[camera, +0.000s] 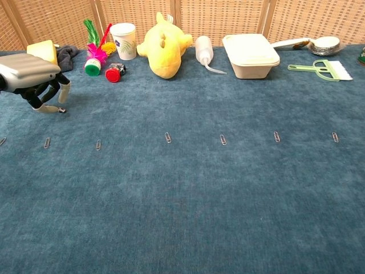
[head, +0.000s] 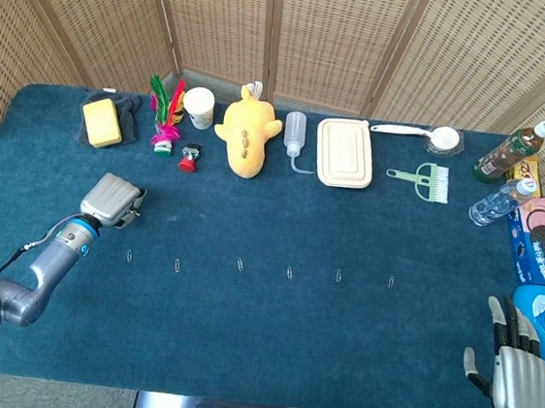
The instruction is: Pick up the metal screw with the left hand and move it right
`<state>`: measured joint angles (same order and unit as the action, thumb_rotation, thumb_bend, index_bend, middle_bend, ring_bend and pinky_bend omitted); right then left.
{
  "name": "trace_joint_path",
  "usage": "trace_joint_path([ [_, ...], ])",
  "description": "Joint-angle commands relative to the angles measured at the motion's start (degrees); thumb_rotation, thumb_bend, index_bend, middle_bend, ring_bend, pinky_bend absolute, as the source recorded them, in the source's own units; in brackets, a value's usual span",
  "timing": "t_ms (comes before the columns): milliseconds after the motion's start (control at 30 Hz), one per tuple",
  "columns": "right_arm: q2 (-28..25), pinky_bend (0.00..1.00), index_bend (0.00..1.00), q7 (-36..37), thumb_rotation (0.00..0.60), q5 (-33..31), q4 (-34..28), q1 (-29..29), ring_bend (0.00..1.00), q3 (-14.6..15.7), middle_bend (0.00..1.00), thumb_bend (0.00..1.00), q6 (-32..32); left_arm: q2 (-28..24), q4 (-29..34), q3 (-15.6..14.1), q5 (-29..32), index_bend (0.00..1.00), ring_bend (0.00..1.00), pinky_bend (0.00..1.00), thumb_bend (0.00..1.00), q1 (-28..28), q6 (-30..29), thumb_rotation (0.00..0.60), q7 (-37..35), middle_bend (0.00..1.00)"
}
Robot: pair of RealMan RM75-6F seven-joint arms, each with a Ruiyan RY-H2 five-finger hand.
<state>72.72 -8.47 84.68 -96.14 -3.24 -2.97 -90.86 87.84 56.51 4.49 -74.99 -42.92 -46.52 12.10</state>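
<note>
1. The left robot hand (camera: 35, 80), grey and boxy, had its fingers curled down onto the tabletop (camera: 188, 194), a napped blue carpet-like cloth, well left of the yellow plush toy (camera: 163, 43).
2. The metal screw (camera: 48, 109) was mostly hidden beneath those fingers; whether they pinched it could not be told.
3. The right robot hand (head: 513, 359) lay spread, far right of the toy.

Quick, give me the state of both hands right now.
Left hand: fingers curled down at the cloth; whether it holds the screw cannot be told.
Right hand: open, holding nothing.
</note>
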Motion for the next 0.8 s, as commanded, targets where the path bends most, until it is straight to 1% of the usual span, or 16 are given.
trace_joint_path([
  [33, 0.1, 0.13, 0.0, 0.0, 0.6, 0.0, 0.1, 0.0, 0.08, 0.0, 0.05, 0.44, -0.1, 0.1, 0.0, 0.0, 0.1, 0.5, 0.65, 0.7, 0.56, 0.0, 0.2, 0.59, 0.0, 0.67],
  [800, 0.3, 0.13, 0.0, -0.6, 0.6, -0.4, -0.1, -0.1, 0.08, -0.2, 0.05, 0.44, 0.1, 2.5, -3.1, 0.1, 0.8, 0.51, 0.66, 0.7, 0.56, -0.1, 0.9, 0.582, 0.8, 0.67],
])
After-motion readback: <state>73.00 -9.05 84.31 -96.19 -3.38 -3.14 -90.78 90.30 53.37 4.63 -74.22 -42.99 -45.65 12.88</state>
